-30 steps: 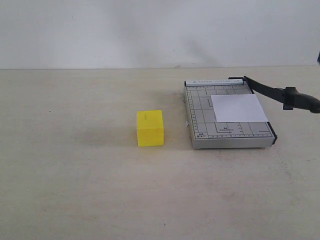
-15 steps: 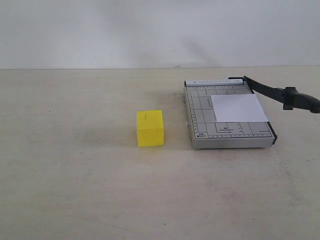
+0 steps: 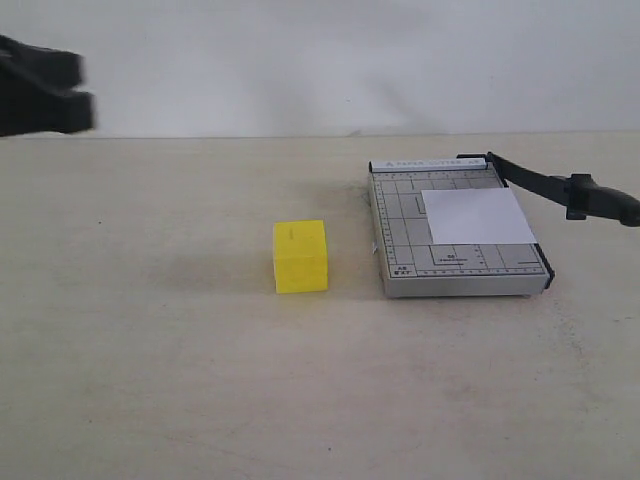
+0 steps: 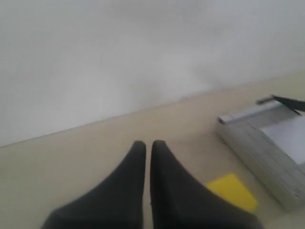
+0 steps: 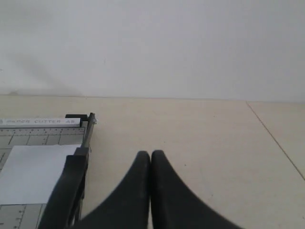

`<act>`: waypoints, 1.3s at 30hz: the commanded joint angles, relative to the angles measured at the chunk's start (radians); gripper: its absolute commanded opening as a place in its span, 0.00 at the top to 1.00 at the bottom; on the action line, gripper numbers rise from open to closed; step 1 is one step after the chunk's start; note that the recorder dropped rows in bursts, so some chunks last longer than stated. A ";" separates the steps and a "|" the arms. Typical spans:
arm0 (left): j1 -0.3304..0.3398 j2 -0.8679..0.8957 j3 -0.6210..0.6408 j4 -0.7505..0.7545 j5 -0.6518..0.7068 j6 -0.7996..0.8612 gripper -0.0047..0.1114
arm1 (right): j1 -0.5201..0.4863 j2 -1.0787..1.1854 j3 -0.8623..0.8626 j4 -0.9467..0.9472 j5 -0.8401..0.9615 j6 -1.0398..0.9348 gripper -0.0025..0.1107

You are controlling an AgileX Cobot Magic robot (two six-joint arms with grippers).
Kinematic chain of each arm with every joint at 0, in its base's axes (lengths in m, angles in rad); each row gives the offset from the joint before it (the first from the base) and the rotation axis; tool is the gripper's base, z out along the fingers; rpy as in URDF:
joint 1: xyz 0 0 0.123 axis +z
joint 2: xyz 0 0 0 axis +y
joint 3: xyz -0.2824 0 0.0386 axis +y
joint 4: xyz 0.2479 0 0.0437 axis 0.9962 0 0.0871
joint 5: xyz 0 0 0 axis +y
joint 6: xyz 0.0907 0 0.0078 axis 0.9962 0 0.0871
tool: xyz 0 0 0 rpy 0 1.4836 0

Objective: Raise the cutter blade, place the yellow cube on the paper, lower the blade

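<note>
Left gripper (image 3: 84, 88): blurred, high at the far left edge of the exterior view, well apart from the cube; fingers pressed together with only a hairline gap in the left wrist view, holding nothing
Yellow cube (image 3: 300, 256): on the table (image 3: 150, 380), left of the cutter base, near but not touching; small dark slit on the top face
Cutter base (image 3: 400, 245): grey, gridded, flat on the table
Paper (image 3: 477, 216): white, flat on the right part of the base
Cutter blade (image 3: 540, 183): raised, hinged at the far right corner of the base, slanting out to the right past its edge
Right gripper (image 5: 150, 155): seen only in the right wrist view, fingers closed against each other, empty, near the blade's handle but apart from it
</note>
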 commanded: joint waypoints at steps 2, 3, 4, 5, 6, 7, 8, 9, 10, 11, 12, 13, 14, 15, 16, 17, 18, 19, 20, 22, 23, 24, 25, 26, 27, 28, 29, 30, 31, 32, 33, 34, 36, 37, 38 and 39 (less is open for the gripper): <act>-0.253 0.296 -0.197 0.017 0.030 0.004 0.92 | -0.001 -0.006 0.020 0.155 -0.053 -0.126 0.98; -0.276 0.340 -0.246 0.010 0.048 0.004 0.92 | -0.001 -0.006 0.020 0.155 -0.056 -0.131 0.98; -0.305 0.407 -0.296 0.000 0.080 0.004 0.92 | -0.001 -0.006 0.020 0.155 -0.056 -0.133 0.98; -0.320 0.450 -0.346 -0.012 0.101 0.004 0.92 | -0.001 -0.006 0.020 0.155 -0.056 -0.135 0.98; -0.334 0.494 -0.385 -0.014 0.118 0.004 0.92 | -0.001 -0.006 0.020 0.155 -0.056 -0.135 0.98; -0.352 0.558 -0.441 -0.017 0.136 0.004 0.92 | -0.001 -0.006 0.020 0.155 -0.056 -0.135 0.98; -0.364 0.598 -0.476 -0.017 0.136 0.004 0.92 | -0.001 -0.006 0.020 0.159 -0.058 -0.134 0.98; -0.376 0.646 -0.510 -0.017 0.136 0.004 0.92 | -0.001 -0.006 0.020 0.178 -0.068 -0.134 0.98; -0.394 0.692 -0.560 -0.017 0.136 0.004 0.92 | -0.001 -0.006 0.020 0.206 -0.085 -0.134 0.98; -0.404 0.736 -0.593 -0.017 0.136 0.004 0.92 | -0.001 -0.006 0.020 0.237 -0.110 -0.139 0.98; -0.416 0.770 -0.624 -0.017 0.134 0.004 0.92 | -0.001 -0.006 0.020 0.264 -0.135 -0.158 0.98; -0.426 0.811 -0.662 -0.017 0.128 0.004 0.92 | -0.001 -0.006 0.020 0.286 -0.164 -0.186 0.98; -0.432 0.851 -0.702 -0.017 0.110 0.004 0.92 | -0.001 -0.006 0.020 0.300 -0.183 -0.214 0.98; -0.438 0.889 -0.731 -0.017 0.081 0.000 0.92 | -0.001 -0.006 0.020 0.320 -0.201 -0.254 0.98; -0.441 0.927 -0.757 -0.022 0.046 0.000 0.92 | -0.001 -0.006 0.020 0.336 -0.205 -0.278 0.98; -0.443 0.954 -0.776 -0.024 0.020 0.000 0.92 | -0.001 -0.006 0.020 0.352 -0.203 -0.294 0.98; -0.445 0.987 -0.798 -0.032 -0.011 0.000 0.92 | -0.001 -0.006 0.020 0.376 -0.182 -0.314 0.98; -0.446 1.015 -0.818 -0.037 -0.037 0.000 0.92 | -0.001 -0.006 0.020 0.389 -0.166 -0.323 0.98; -0.446 1.041 -0.833 -0.037 -0.052 0.000 0.92 | -0.001 -0.006 0.020 0.391 -0.144 -0.323 0.98; -0.446 1.086 -0.873 -0.037 -0.071 -0.008 0.92 | -0.001 -0.006 0.020 0.391 -0.100 -0.316 0.98; -0.446 1.101 -0.890 -0.037 -0.067 -0.010 0.92 | -0.001 -0.006 0.020 0.391 -0.082 -0.314 0.98; -0.446 1.119 -0.909 -0.035 -0.052 -0.010 0.92 | -0.001 -0.006 0.020 0.391 -0.060 -0.314 0.98; -0.446 1.136 -0.926 -0.035 -0.033 -0.010 0.92 | -0.001 -0.006 0.020 0.391 -0.048 -0.314 0.98; -0.446 1.150 -0.943 -0.035 -0.015 -0.010 0.92 | -0.001 -0.006 0.020 0.391 -0.036 -0.314 0.98; -0.446 1.166 -0.958 -0.035 0.007 -0.010 0.92 | -0.001 -0.006 0.020 0.391 -0.026 -0.314 0.98; -0.446 1.181 -0.973 -0.033 0.039 -0.010 0.92 | -0.001 -0.006 0.020 0.391 -0.021 -0.314 0.98; -0.443 1.194 -0.989 -0.033 0.073 -0.006 0.92 | -0.001 -0.006 0.020 0.391 -0.013 -0.314 0.98; -0.443 1.203 -1.002 -0.033 0.100 0.008 0.92 | -0.001 -0.006 0.020 0.391 -0.005 -0.314 0.98; -0.443 1.213 -1.017 -0.032 0.132 0.021 0.92 | -0.001 -0.006 0.020 0.391 -0.003 -0.314 0.98; -0.443 1.218 -1.026 -0.034 0.158 0.030 0.92 | -0.001 -0.006 0.020 0.391 -0.003 -0.314 0.98; -0.443 1.221 -1.031 -0.034 0.174 0.040 0.92 | -0.001 -0.006 0.020 0.391 -0.003 -0.314 0.98; -0.443 1.221 -1.032 -0.034 0.176 0.044 0.92 | -0.001 -0.006 0.020 0.391 -0.003 -0.314 0.98; -0.443 1.225 -1.032 -0.034 0.176 0.058 0.92 | -0.001 -0.006 0.020 0.391 -0.003 -0.310 0.98; -0.443 1.227 -1.032 -0.034 0.172 0.063 0.92 | -0.001 -0.006 0.020 0.391 -0.003 -0.310 0.98; -0.443 1.232 -1.036 -0.034 0.169 0.076 0.92 | -0.001 -0.006 0.020 0.391 -0.003 -0.310 0.98; -0.443 1.238 -1.037 -0.034 0.169 0.079 0.92 | -0.001 -0.006 0.020 0.391 -0.003 -0.310 0.98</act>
